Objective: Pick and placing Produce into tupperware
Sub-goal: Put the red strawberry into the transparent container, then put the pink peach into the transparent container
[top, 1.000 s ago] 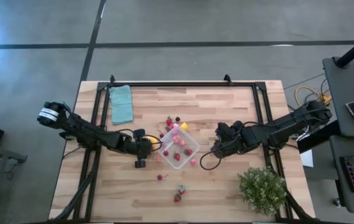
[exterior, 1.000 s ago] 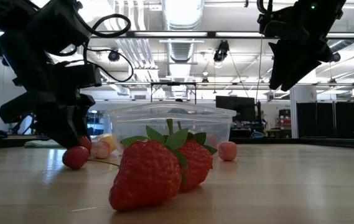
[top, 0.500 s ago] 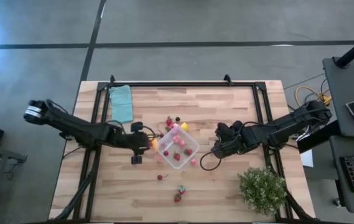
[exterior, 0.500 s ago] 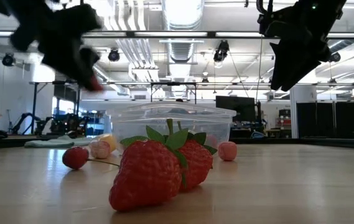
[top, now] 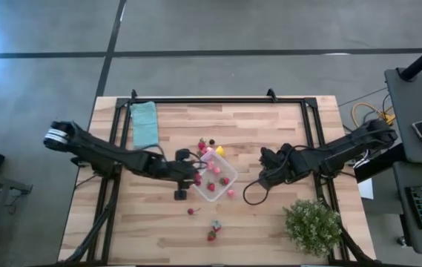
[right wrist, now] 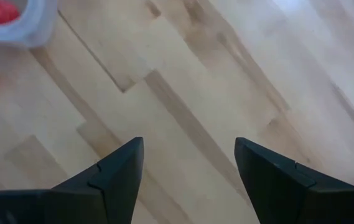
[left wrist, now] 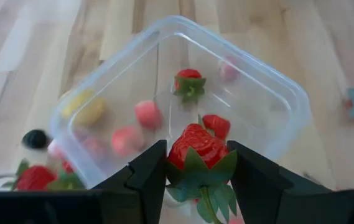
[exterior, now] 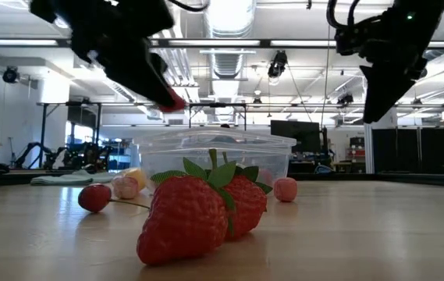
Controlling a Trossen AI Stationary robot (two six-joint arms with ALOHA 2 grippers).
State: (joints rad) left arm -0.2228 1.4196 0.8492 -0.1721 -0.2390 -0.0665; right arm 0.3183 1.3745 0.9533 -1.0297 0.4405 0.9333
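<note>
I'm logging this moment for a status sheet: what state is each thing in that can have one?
Left pincer: shut on a strawberry, above the tupperware.
Right pincer: open, empty, over bare table.
Tupperware: lidless, upright, partly filled.
Loose produce: lying on the table.
Teal cloth: folded, flat.

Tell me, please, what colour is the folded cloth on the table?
Teal; the cloth shows best in the high view.
</note>
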